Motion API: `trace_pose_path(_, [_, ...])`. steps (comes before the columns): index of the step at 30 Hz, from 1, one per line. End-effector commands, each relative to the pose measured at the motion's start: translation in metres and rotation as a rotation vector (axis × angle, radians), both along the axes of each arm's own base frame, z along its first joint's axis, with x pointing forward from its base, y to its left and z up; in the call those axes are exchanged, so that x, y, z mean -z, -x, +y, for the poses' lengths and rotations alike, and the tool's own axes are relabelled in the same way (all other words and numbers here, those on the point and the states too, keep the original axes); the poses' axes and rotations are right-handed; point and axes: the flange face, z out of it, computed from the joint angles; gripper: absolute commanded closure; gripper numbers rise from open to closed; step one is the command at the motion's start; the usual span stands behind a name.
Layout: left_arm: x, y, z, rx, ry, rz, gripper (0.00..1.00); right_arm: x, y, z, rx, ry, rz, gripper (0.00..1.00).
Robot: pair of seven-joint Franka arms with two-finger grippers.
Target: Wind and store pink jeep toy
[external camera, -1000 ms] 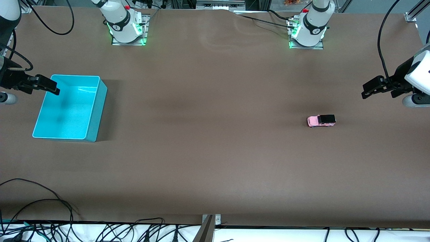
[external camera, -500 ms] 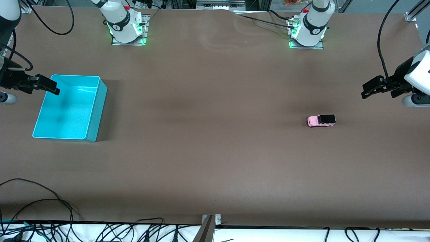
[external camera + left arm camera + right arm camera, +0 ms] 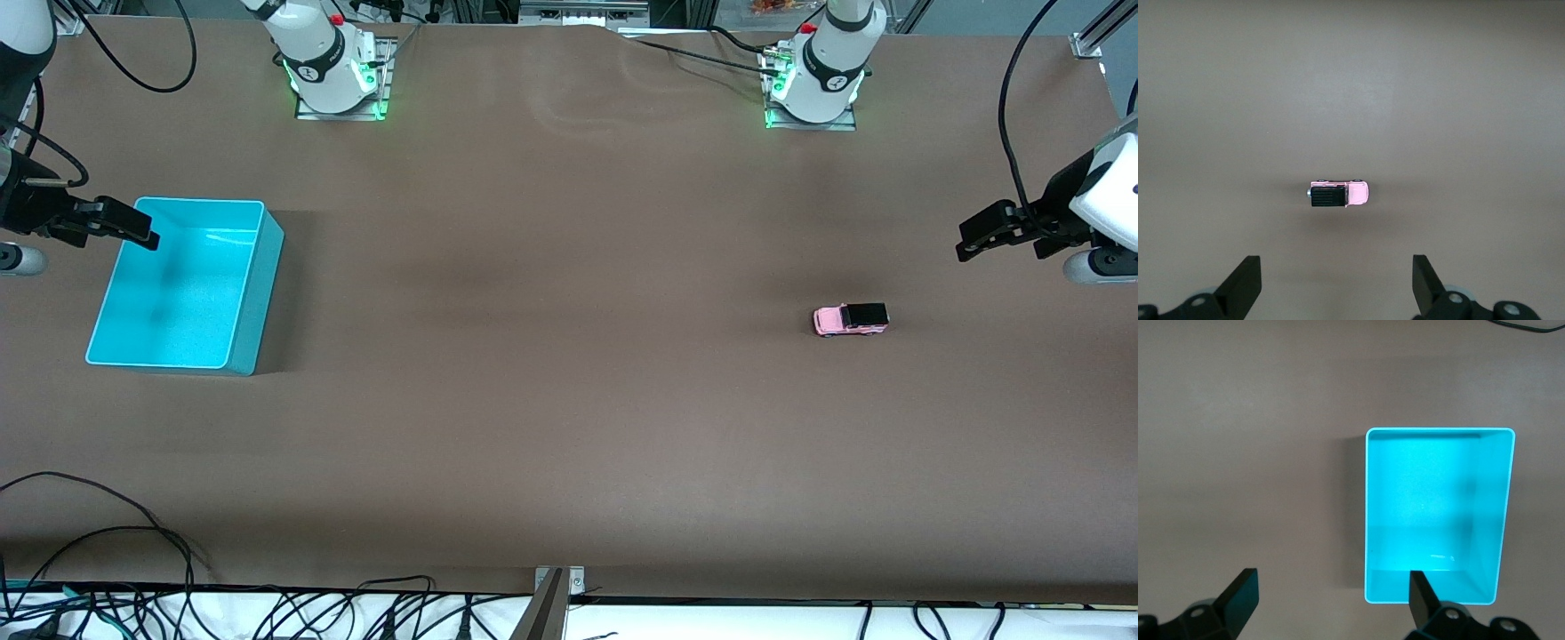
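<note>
No words, numbers or brand names can be read on anything here. The round marks on the two arm bases at the desk's top edge are too small to make out.

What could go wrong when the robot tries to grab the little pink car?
The pink jeep toy is tiny and on wheels, so the open left end effector might nudge it and make it roll away. The turquoise bin sits at the right arm's end of the table, under the open right end effector, so the jeep could drop on the long trip.
</note>
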Motion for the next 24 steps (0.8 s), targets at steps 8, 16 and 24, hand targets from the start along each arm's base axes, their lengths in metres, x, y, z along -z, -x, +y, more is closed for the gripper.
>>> trace_pose_path(8, [-0.001,0.002,0.0,0.019,0.005,0.002,0.0,-0.007,0.001,-0.002,-0.01,-0.024,0.01,0.0])
trace_pose_path(16, [-0.001,0.002,0.0,0.019,0.005,0.002,0.0,-0.007,0.002,-0.004,-0.007,-0.024,0.017,0.0])
trace_pose_path(24, [-0.001,0.002,0.0,0.019,0.005,0.002,0.0,-0.006,0.011,-0.024,0.033,-0.027,0.066,0.0])
